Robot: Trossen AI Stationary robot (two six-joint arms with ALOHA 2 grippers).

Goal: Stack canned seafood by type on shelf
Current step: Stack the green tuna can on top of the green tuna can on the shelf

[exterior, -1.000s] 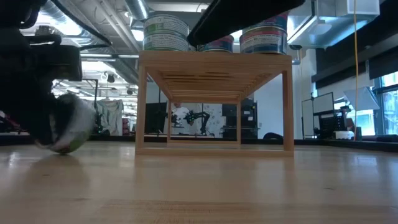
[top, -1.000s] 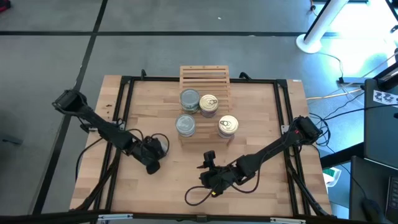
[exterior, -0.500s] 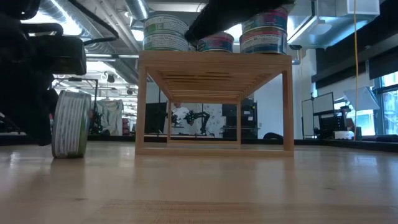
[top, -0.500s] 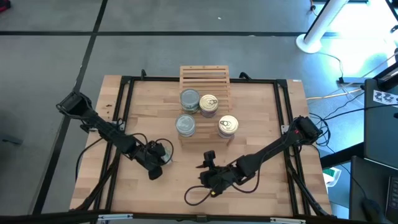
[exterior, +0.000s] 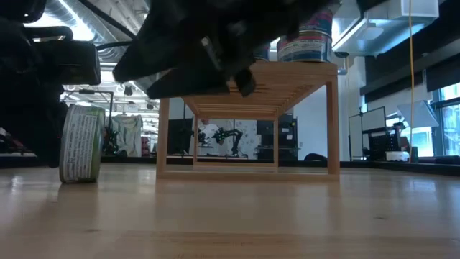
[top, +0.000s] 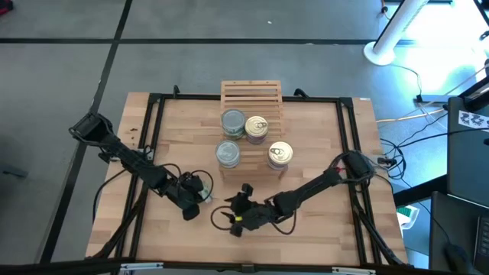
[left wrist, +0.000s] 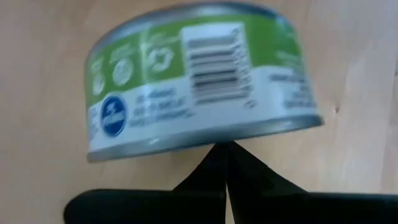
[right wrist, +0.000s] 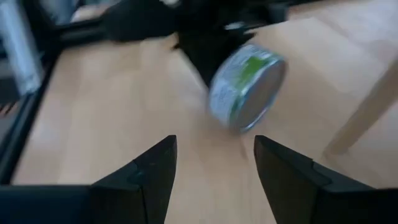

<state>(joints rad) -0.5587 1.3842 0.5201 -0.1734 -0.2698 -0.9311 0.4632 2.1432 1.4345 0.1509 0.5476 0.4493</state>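
My pincers flank a green-labelled tin on edge.

My left gripper (top: 192,200), fingers clenched on the tin's rim, sits at lower left of the high view; my right gripper (top: 232,216) stands spread, holding nothing, just right of it. Above centre, the slatted shelf (top: 251,93) carries two grey-topped tins (top: 233,121) and two golden-topped ones (top: 257,127) on the wooden table (top: 321,130).

Four cans are sitting on the shelf (top: 251,93) beyond both claws: two cans (top: 231,137) on its left side, two others (top: 268,140) on its right. A fifth can (exterior: 81,143) is standing on edge on the tabletop (top: 321,137), just ahead of the left gripper (top: 200,189). The right gripper (top: 234,221) is lying just beside that gripper, nearer the front edge.
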